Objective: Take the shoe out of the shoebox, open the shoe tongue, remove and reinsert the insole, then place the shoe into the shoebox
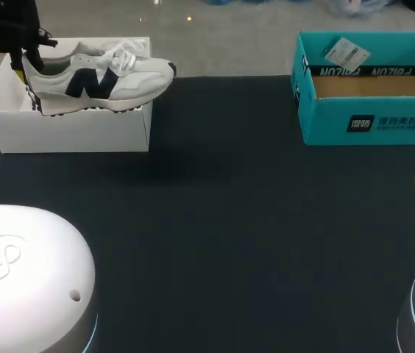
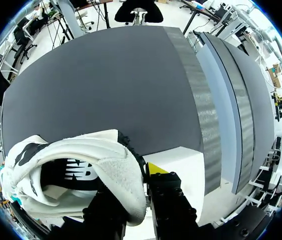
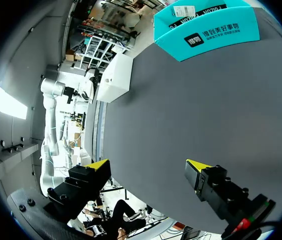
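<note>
Nearest you, at the right edge of the table (image 1: 229,220), your right gripper (image 3: 147,166) hangs over bare surface. Its fingers are spread wide with nothing between them.

At the far left corner stands the white shoebox (image 1: 68,132). Your left gripper (image 1: 25,82) is clamped on the heel of the shoe (image 1: 104,77). In the left wrist view one finger is outside the heel collar and the other seems to be tucked inside the shoe. The shoe lies roughly level over the open top of the shoebox, with its toe poking out past the right wall. It looks lifted rather than resting, but you cannot be sure the sole is clear of the rim.

At the far right corner sits an open teal box (image 1: 369,121), well apart from all this.

By my reading you are in the first step: the shoe is gripped but not yet set down on the table. Opening the tongue, pulling and refitting the insole, and boxing the shoe all remain.
</note>
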`<state>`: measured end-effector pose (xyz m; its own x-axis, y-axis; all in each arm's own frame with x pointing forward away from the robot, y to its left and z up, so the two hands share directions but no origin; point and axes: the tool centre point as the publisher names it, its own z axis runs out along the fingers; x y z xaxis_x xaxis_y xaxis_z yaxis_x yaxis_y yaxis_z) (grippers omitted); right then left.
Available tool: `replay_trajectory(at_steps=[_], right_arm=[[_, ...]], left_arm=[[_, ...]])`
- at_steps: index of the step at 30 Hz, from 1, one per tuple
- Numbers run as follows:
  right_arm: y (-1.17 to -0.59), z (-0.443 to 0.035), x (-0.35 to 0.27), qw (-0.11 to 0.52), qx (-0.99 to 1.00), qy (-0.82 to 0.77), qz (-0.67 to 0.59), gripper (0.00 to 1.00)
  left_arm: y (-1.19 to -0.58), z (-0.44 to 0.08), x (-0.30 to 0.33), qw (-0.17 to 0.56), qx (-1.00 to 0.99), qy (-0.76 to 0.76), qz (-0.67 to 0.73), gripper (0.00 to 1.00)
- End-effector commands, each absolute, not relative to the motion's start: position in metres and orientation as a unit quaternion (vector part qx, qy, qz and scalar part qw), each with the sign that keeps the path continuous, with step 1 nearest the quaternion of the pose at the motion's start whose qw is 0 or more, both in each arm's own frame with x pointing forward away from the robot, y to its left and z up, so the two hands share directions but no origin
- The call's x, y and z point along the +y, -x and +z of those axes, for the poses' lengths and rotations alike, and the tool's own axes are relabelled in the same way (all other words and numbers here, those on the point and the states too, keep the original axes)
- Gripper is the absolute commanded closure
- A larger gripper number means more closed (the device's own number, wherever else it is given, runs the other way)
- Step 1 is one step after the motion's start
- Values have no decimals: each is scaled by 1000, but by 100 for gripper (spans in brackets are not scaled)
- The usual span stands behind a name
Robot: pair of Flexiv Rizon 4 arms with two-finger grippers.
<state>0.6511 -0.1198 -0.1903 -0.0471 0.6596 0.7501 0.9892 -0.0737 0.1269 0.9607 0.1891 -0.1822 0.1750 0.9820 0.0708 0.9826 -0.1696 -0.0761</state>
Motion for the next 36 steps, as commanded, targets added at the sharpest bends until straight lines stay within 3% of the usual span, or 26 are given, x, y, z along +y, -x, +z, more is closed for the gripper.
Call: replay_trajectory(at_steps=[1, 17, 26, 36], right_arm=[[-650, -190, -119, 238, -637, 648, -343, 0], [-650, -190, -119, 238, -637, 648, -343, 0], [-650, -190, -119, 238, -637, 648, -343, 0], [-650, -190, -119, 238, -637, 648, -343, 0]], left_arm=[[-927, -180, 168, 53, -639, 766, -43, 100], [-843, -203, 60, 40, -611, 778, -144, 100], [-827, -203, 42, -20, -590, 798, -125, 100], [-827, -203, 42, -20, -590, 798, -125, 100]])
